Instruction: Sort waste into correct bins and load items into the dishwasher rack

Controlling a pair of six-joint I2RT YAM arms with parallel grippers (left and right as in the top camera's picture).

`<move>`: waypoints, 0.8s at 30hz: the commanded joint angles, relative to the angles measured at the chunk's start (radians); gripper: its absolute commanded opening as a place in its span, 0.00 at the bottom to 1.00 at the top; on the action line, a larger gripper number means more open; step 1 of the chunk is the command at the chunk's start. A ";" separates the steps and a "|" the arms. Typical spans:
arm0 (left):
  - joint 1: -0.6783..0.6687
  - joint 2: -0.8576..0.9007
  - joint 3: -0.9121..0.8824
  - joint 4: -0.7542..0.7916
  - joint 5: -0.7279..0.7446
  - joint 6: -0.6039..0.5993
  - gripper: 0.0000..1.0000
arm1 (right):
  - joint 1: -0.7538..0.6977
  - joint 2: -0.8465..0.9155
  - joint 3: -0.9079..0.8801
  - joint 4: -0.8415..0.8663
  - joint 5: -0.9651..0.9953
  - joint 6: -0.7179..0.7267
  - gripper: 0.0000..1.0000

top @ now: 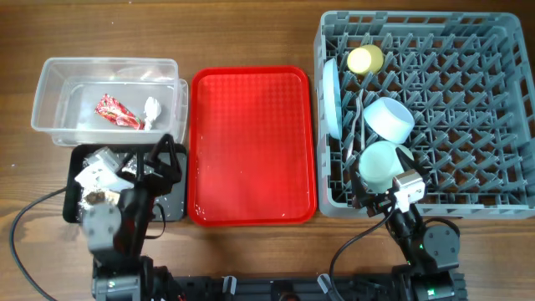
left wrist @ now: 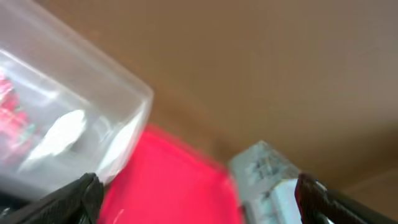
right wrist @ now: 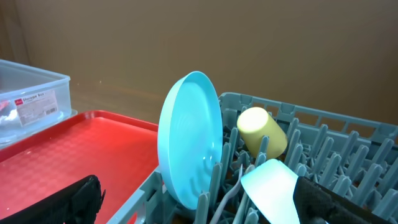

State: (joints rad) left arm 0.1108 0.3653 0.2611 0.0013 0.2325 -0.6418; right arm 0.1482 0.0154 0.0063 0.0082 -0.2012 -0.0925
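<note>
The clear tub (top: 50, 84) at the back left holds the red wrapper (top: 117, 111) and the white tissue (top: 151, 109). The black tray (top: 171, 207) in front of it holds rice scraps (top: 99, 167). My left gripper (top: 161, 159) is open and empty over the black tray; its blurred wrist view (left wrist: 199, 196) shows the tub (left wrist: 68, 74). The grey rack (top: 468, 100) holds the upright blue plate (top: 331, 98), yellow cup (top: 364, 59), light-blue bowl (top: 389, 117), pale-green bowl (top: 380, 163) and white cutlery (top: 355, 125). My right gripper (top: 376, 201) is open and empty at the rack's front left edge, facing the plate (right wrist: 189, 146).
The flat red serving tray (top: 251, 142) lies between the bins and the rack, with nothing on it. Cables run along the table's front edge beside both arm bases. The rack's right half has bare pegs.
</note>
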 commanded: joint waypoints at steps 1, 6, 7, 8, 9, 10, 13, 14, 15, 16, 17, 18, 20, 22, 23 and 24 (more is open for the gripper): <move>-0.020 -0.064 -0.088 0.177 -0.025 0.009 1.00 | 0.006 -0.012 -0.001 0.006 0.001 -0.011 1.00; -0.029 -0.138 -0.176 0.246 -0.025 0.089 1.00 | 0.006 -0.012 -0.001 0.006 0.001 -0.011 1.00; -0.033 -0.148 -0.187 0.246 -0.025 0.110 1.00 | 0.006 -0.012 -0.001 0.006 0.001 -0.011 1.00; -0.039 -0.161 -0.200 0.246 -0.025 0.134 1.00 | 0.006 -0.012 -0.001 0.006 0.001 -0.011 1.00; -0.047 -0.174 -0.216 0.246 -0.025 0.161 1.00 | 0.006 -0.012 -0.001 0.006 0.001 -0.011 1.00; -0.050 -0.181 -0.225 0.246 -0.026 0.177 1.00 | 0.006 -0.012 -0.001 0.006 0.001 -0.012 1.00; -0.063 -0.203 -0.256 0.223 -0.026 0.249 1.00 | 0.006 -0.012 -0.001 0.006 0.001 -0.011 1.00; -0.065 -0.204 -0.256 0.198 -0.029 0.270 1.00 | 0.006 -0.012 -0.001 0.006 0.001 -0.011 1.00; -0.069 -0.206 -0.256 0.179 -0.039 0.292 1.00 | 0.006 -0.012 -0.001 0.006 0.001 -0.011 1.00; -0.072 -0.206 -0.256 0.163 -0.056 0.305 1.00 | 0.006 -0.012 -0.001 0.006 0.001 -0.011 1.00; -0.076 -0.207 -0.256 0.147 -0.083 0.317 1.00 | 0.006 -0.012 -0.001 0.006 0.001 -0.011 0.99; -0.081 -0.208 -0.256 0.132 -0.114 0.329 1.00 | 0.006 -0.012 -0.001 0.006 0.001 -0.011 1.00; -0.094 -0.211 -0.256 0.099 -0.175 0.348 1.00 | 0.006 -0.012 -0.001 0.006 0.001 -0.011 1.00; -0.114 -0.231 -0.256 0.040 -0.244 0.383 1.00 | 0.006 -0.012 -0.001 0.006 0.001 -0.011 1.00; -0.122 -0.248 -0.256 0.008 -0.273 0.397 1.00 | 0.006 -0.012 -0.001 0.006 0.001 -0.011 1.00; -0.130 -0.270 -0.256 -0.026 -0.294 0.409 1.00 | 0.006 -0.012 -0.001 0.006 0.001 -0.011 1.00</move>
State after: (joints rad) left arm 0.0097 0.1513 0.0113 0.0368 0.0807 -0.3286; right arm 0.1482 0.0154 0.0063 0.0078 -0.2012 -0.0925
